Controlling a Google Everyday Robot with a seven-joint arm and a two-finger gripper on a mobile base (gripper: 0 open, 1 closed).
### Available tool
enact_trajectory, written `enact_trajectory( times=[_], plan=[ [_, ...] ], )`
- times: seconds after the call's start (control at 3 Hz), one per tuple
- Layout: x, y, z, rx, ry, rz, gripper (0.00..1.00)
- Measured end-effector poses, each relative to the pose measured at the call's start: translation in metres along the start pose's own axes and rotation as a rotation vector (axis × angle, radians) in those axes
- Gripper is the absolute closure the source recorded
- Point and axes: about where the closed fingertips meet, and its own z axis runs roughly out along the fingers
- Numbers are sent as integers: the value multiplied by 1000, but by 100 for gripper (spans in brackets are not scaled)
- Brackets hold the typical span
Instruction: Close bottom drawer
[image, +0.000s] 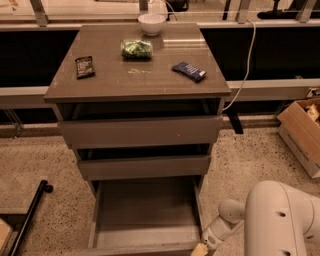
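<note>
The bottom drawer (145, 215) of the grey-brown cabinet is pulled far out, its shallow grey box interior open and bare. Its front edge runs along the bottom of the view. The middle drawer front (144, 167) and the top drawer front (141, 131) sit above it, both slightly out. My gripper (200, 249) is at the drawer's front right corner, low at the frame's bottom edge, at the end of my white arm (235, 225). Its tip is cut off by the frame.
On the cabinet top (110, 82) lie a dark snack packet (84, 66), a green bag (136, 48), a blue packet (189, 71) and a white bowl (151, 23). A cardboard box (302, 134) stands right. A black bar (27, 217) lies left on the speckled floor.
</note>
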Motion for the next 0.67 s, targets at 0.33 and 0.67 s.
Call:
enact_trajectory(
  times=[0.33,0.67],
  plan=[
    [0,0,0,0,0,0,100],
    [0,0,0,0,0,0,100]
  ],
)
